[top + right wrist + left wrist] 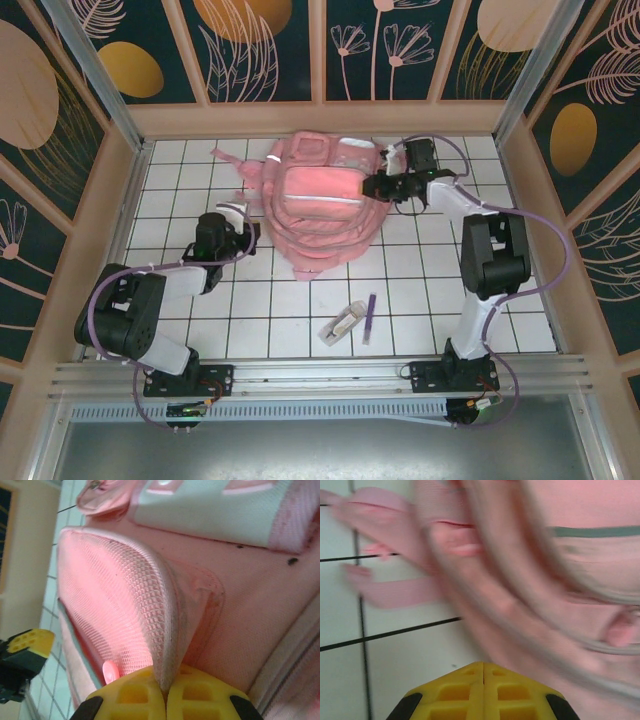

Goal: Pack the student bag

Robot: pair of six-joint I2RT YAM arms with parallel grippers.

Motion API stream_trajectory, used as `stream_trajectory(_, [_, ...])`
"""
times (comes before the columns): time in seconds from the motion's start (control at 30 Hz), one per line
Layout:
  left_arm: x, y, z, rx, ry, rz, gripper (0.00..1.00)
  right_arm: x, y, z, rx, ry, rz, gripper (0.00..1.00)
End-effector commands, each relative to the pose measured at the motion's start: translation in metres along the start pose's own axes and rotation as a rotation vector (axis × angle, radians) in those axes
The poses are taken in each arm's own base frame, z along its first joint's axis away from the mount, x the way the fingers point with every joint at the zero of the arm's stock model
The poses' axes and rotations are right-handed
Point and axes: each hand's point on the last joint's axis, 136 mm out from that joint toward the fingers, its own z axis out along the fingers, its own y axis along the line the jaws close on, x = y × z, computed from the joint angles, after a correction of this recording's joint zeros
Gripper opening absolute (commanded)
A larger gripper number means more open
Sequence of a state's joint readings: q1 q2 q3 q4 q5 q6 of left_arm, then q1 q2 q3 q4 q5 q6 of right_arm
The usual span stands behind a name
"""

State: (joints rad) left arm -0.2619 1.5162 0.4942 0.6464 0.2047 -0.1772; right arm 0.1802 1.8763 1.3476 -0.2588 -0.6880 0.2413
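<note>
The student bag (320, 205) was seen lying flat on the tiled table (420, 300), toward 12 o'clock from the table's middle, with its straps (232, 160) spread out at its 10 o'clock. In the right wrist view the rim of a mesh pocket (115, 615) on the bag was pinched between closed yellow fingers (200, 695). The right gripper (383, 187) was thus clamped on the bag, at its 3 o'clock side. The left gripper (247, 236) was placed at the bag's 8 o'clock edge. In its own blurred wrist view its fingers (455, 692) were pressed together with nothing caught between them, the pink fabric lying just beyond.

At the bag's 6 o'clock, well apart from it, a purple pen (369, 318) and a small pale packet (342, 325) were left side by side on the tiles.

The step in hand was judged to be opening or steadying the bag, with packing proper not yet begun, since both loose items lay outside. No open compartment could be made out. For the next move, the pocket would probably have to be held wide by the right arm. The left gripper would then have to be opened and brought onto the bag's 9 o'clock edge to take hold of the bag.
</note>
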Motion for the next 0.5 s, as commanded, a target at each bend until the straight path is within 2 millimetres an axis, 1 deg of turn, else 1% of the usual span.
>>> stream_trajectory(0.0, [-0.014,-0.021,0.008,0.122,-0.010,0.030,0.00,-0.030,-0.014,-0.029,0.078,-0.082,-0.043,0.00])
stream_trajectory(0.07, [-0.022,-0.057,0.007,0.321,-0.011,0.126,0.00,-0.027,-0.010,-0.026,0.046,-0.057,-0.043,0.00])
stream_trajectory(0.1, [-0.026,-0.071,0.005,0.384,-0.021,0.178,0.11,-0.026,-0.007,-0.024,0.020,-0.047,-0.039,0.00])
stream_trajectory(0.13, [-0.029,-0.088,0.000,0.458,-0.032,0.261,0.26,-0.024,-0.004,-0.023,-0.005,-0.039,-0.035,0.00])
stream_trajectory(0.17, [-0.029,-0.100,-0.002,0.498,-0.031,0.344,0.40,-0.023,-0.002,-0.022,-0.024,-0.032,-0.035,0.00])
stream_trajectory(0.2, [-0.030,-0.106,0.000,0.511,-0.028,0.394,0.46,-0.021,-0.001,-0.020,-0.033,-0.025,-0.033,0.00])
stream_trajectory(0.27, [-0.030,-0.113,0.007,0.541,0.012,0.447,0.47,-0.020,0.001,-0.019,-0.042,-0.022,-0.032,0.00])
stream_trajectory(0.37, [-0.025,-0.120,0.018,0.558,0.056,0.517,0.44,-0.019,0.005,-0.019,-0.064,-0.015,-0.041,0.00])
stream_trajectory(0.47, [-0.029,-0.119,0.032,0.522,0.043,0.577,0.43,-0.016,0.010,-0.017,-0.071,-0.006,-0.065,0.00])
